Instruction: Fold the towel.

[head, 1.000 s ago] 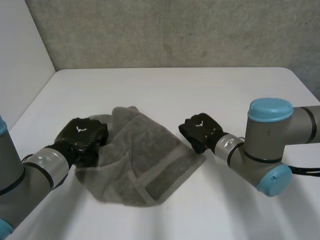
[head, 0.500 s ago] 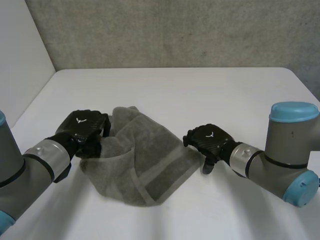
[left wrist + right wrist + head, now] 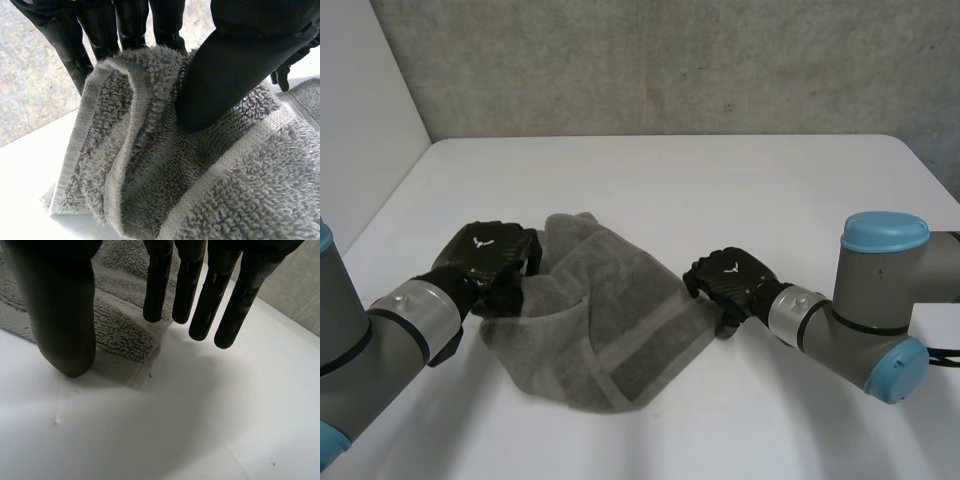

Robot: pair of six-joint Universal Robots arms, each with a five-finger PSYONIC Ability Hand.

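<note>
Your right hand [image 3: 728, 282] has come down to the table and now sits at the towel's right corner. Your left hand [image 3: 485, 262] has held its place.

The towel lies rumpled on the table [image 3: 720, 190], between the two hands, with a banded flap turned over on the near side.

In the left wrist view the thumb [image 3: 235, 65] presses a bunched fold of the left edge against the fingers [image 3: 100, 30], so that hand is gripping cloth. It looks placed to keep that side lifted and anchored while the other corner is taken.

In the right wrist view your fingers [image 3: 200, 300] are straight and spread at the corner, with the thumb [image 3: 60, 315] by the hem. Nothing is pinched yet, and I can't tell whether it touches. That pose suits a pinch on the corner, and you're already low enough to close.
</note>
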